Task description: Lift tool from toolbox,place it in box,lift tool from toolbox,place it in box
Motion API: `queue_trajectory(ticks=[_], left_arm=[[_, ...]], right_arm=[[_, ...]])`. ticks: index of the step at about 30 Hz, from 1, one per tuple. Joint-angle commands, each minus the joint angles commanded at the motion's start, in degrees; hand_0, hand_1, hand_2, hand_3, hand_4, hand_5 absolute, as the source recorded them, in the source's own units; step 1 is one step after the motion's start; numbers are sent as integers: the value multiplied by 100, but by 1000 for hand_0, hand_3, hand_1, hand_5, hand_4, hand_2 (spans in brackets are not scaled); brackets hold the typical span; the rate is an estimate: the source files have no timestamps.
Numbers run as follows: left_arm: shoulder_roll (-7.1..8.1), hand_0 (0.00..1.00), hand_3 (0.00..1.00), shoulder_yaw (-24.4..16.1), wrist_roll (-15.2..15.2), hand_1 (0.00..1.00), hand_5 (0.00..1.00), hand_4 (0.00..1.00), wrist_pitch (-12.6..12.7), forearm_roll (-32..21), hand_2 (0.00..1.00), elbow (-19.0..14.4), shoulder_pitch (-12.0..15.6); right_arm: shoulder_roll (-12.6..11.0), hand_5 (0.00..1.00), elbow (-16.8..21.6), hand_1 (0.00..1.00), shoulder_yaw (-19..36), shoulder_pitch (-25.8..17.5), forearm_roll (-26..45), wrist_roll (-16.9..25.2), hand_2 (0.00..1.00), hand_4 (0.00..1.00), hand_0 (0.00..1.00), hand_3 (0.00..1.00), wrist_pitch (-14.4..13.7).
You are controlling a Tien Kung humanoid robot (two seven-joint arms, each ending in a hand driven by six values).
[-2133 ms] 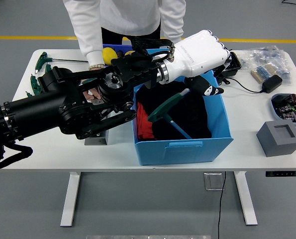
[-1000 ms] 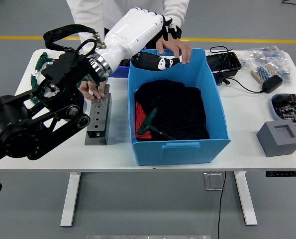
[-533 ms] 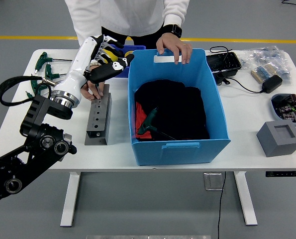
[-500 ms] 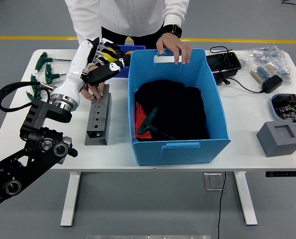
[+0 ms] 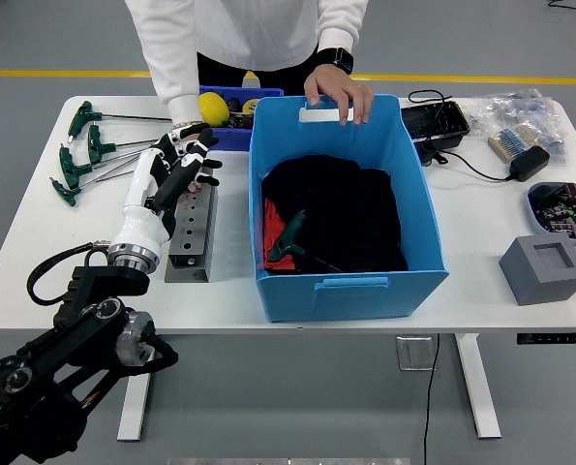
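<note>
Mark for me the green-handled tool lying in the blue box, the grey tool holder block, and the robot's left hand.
green-handled tool (image 5: 289, 238): head view, on its green T-handle.
grey tool holder block (image 5: 191, 235): head view, on its holed top face.
left hand (image 5: 176, 177): head view, on the white back of the hand, over the block's far end.

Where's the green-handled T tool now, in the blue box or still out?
In. The green-handled tool lies inside the blue box, on the black cloth. The left hand, open, is over the grey holder.

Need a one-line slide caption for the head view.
Left hand open above the grey tool block; a green T-handle tool lies in the blue box, its rim held by a person's hand.
</note>
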Motion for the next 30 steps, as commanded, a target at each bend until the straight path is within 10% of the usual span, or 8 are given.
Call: queue_trajectory(ticks=[5,6,11,30], left_arm=[[-81,389,914,50,-430,505,741,760,-220,-1229,749,274,49],[-96,619,941,86,-539,654,780,774,-315,-1490,816,353,48],[-194,619,941,190,-919,654,780,774,-704,-2681,816,641,37],[-441,680,928,371,-792,671,896,843,-1962,-7150,788,1907,-463]], right_arm=[[-3,695,1,659,-3,2,-1,-3,725,772,681,567,3],[-4,697,1,658,-6,5,-5,-3,725,770,681,566,3],[-4,697,-1,658,-31,15,5,-3,725,770,681,566,-2],[-15,699,14,656,-51,62,-16,4,723,766,681,565,-1]])
